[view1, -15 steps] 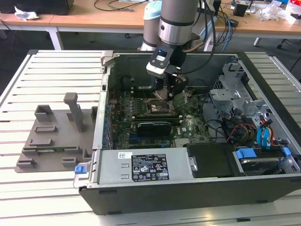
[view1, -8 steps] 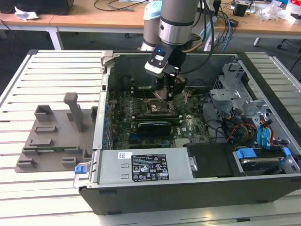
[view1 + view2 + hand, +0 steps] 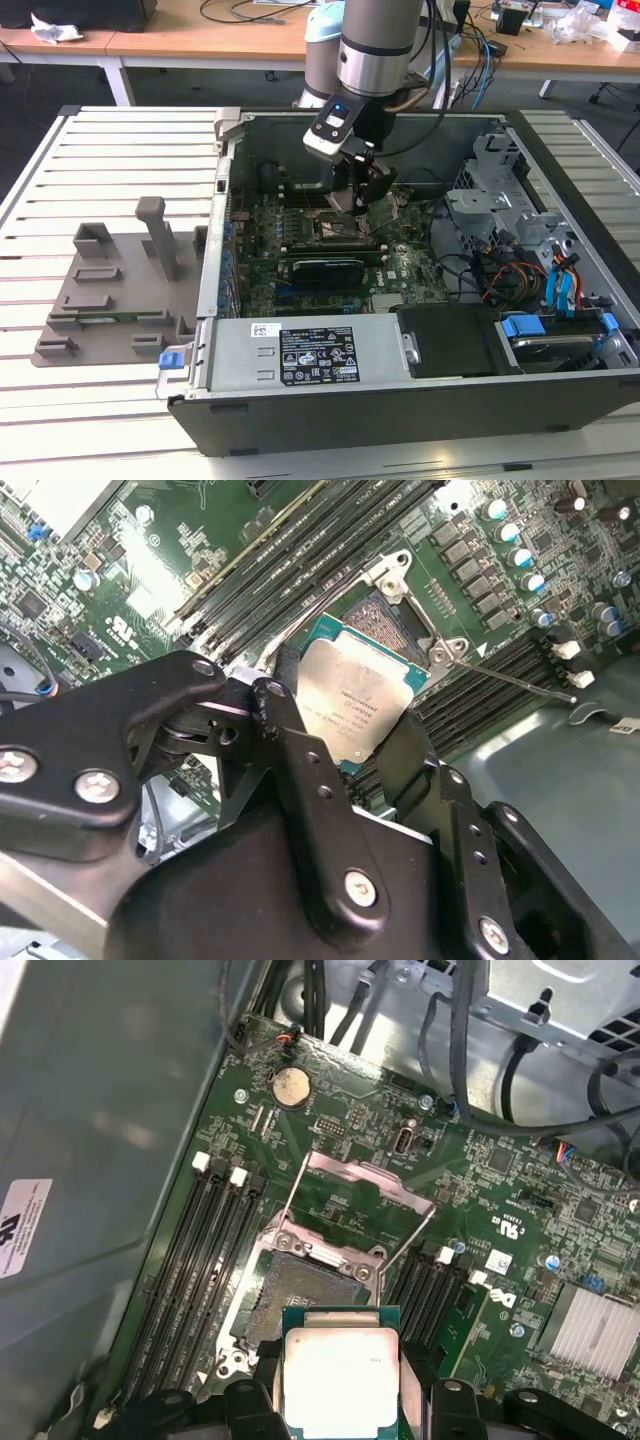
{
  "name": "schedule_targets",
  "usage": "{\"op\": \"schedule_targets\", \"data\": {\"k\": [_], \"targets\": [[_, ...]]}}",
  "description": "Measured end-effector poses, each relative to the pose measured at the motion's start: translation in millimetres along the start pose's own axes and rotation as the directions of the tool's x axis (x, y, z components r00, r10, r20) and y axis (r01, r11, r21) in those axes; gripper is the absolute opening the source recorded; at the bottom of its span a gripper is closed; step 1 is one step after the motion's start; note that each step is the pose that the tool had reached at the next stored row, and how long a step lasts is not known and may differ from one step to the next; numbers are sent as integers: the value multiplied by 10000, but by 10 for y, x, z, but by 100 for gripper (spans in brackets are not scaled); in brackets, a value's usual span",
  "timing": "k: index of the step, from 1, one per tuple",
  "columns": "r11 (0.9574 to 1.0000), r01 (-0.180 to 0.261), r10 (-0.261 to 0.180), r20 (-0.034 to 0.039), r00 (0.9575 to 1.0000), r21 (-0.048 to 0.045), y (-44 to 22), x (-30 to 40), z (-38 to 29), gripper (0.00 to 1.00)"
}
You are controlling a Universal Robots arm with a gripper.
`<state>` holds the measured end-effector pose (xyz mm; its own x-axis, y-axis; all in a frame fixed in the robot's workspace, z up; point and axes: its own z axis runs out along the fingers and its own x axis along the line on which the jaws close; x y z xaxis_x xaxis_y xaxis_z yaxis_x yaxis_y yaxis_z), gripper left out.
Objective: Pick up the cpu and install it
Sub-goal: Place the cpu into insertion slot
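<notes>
My pincer is clenched on the cpu, by the open socket; lowered tilted or off-centre, it could damage the socket

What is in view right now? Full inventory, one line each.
cpu: 1, silver top, green rim, held near the socket.
socket: 1, dark, metal plate flipped open, on the motherboard.
motherboard: 1, green, inside the case.
case: 1, black, open, on the table.
power supply: 1, grey, case's near edge in the exterior view.
fixture tray: 1, grey, on the table at the exterior view's left of the case.
table: 1, white slatted, under everything.
arm: 1, silver-grey, reaching into the case.
gripper: 1, black, shut on the cpu.
</notes>
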<state>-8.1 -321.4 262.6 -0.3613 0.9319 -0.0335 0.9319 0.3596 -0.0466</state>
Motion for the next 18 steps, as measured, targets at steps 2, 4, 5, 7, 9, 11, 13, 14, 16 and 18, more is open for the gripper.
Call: {"op": "schedule_targets", "data": {"k": [2, 4, 5, 7, 9, 11, 13, 14, 16, 18], "targets": [[9999, -128, 128, 5, 9999, 8, 0, 0, 1, 55], [9992, -398, 398, 13, 9992, 25, 0, 0, 3, 55], [9986, -536, 536, 15, 9986, 32, 0, 0, 4, 55], [9971, -760, 760, 18, 9971, 45, 0, 0, 6, 55], [9948, -1018, 1017, 18, 9948, 58, 0, 0, 8, 55], [9925, -1222, 1222, 17, 9925, 67, 0, 0, 9, 55], [9881, -1534, 1534, 12, 9882, 82, 1, 0, 11, 55], [9853, -1704, 1704, 9, 9854, 90, 1, 0, 12, 55], [9766, -2147, 2147, 6, 9767, 111, 1, 0, 16, 55], [9710, -2387, 2387, 4, 9711, 123, 1, 1, 17, 55]]}}
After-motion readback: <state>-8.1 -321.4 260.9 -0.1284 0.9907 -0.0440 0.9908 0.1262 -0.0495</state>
